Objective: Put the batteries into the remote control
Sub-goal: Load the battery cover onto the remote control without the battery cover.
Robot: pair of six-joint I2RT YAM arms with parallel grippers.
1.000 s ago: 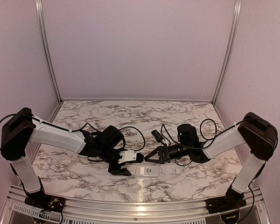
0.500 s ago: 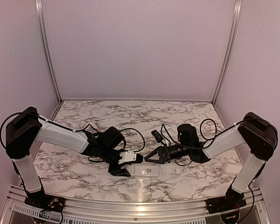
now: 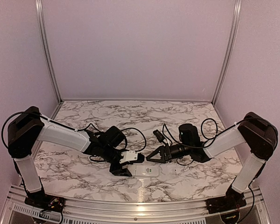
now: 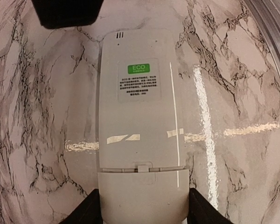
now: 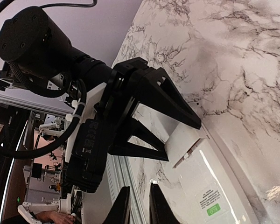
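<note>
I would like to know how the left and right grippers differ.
The left gripper has its fingers spread around the cover end of the remote control; the right gripper has them close together, holding nothing visible. The left touches the remote; the right stands clear of it. Both are black, facing each other.

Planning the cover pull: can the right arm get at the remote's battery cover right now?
Probably yes. The battery cover faces up and is bare; the left gripper seems to clamp only the sides of the remote control at that end. The right gripper hangs close by, with nothing between.
</note>
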